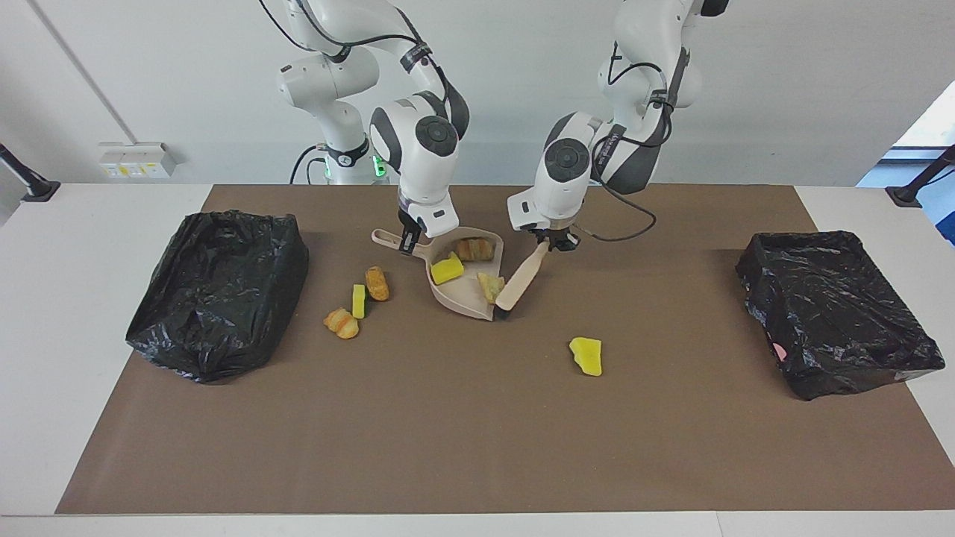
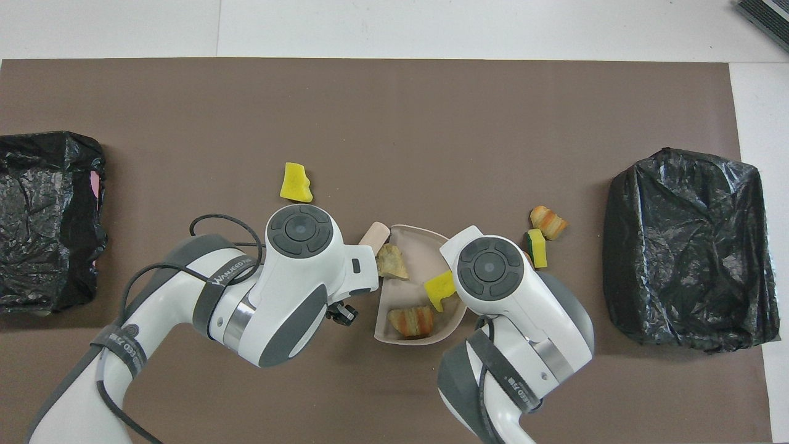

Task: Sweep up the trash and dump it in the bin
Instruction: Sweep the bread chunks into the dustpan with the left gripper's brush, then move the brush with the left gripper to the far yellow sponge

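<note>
1. My left gripper (image 1: pixel 553 247) is pinched on the top of the brush (image 1: pixel 521 277) handle, over the dustpan's open side.
2. My right gripper (image 1: pixel 406 245) is pinched on the dustpan (image 1: pixel 466 297) handle, at 12 o'clock of the brown mat (image 1: pixel 477 432) in the facing view.
3. The brush slants down from my left gripper; its bristle end is at the dustpan's lip.
4. In the dustpan lie three pieces of trash: a tan lump (image 1: pixel 489 286) just beside the brush, a yellow sponge (image 1: pixel 447 270), and a bread lump (image 1: pixel 475 248) nearest the robots.
5. On the mat, at 4 o'clock of the dustpan in the facing view, lies a yellow chunk (image 1: pixel 586 356), well apart from the brush.
6. At 9 o'clock of the dustpan lie three pieces close together: a brown lump (image 1: pixel 377 283), a yellow-green sponge (image 1: pixel 359 300), and an orange lump (image 1: pixel 341 323).
7. One black-lined bin (image 1: pixel 216 291) stands at the right arm's end of the table, a second bin (image 1: pixel 832 309) at the left arm's end.
</note>
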Available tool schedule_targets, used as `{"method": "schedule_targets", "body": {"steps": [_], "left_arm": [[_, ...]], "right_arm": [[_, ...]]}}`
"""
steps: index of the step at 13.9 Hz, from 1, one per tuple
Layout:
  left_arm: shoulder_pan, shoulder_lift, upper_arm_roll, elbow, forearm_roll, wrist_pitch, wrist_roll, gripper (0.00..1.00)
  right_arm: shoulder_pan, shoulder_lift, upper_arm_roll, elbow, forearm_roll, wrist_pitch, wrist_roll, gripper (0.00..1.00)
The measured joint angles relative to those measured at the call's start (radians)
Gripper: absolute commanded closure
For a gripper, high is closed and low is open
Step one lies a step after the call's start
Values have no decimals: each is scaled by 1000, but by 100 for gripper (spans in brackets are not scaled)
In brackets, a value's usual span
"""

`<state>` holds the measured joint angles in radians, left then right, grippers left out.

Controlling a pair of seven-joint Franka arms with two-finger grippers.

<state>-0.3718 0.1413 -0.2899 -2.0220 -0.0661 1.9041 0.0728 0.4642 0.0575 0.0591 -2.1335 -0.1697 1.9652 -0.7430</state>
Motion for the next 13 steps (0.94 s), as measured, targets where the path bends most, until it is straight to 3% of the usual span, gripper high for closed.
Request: {"method": "schedule_targets", "body": {"steps": [7,13], "left_arm": [[-113,-36,7,0,-5,-22,-272,100],[77,-28,36,36,24,-21,-269,100]], "right_arm": [[1,-1,0,1,0,0,0,100],[4,-1,1,10,0,10,0,100]]}}
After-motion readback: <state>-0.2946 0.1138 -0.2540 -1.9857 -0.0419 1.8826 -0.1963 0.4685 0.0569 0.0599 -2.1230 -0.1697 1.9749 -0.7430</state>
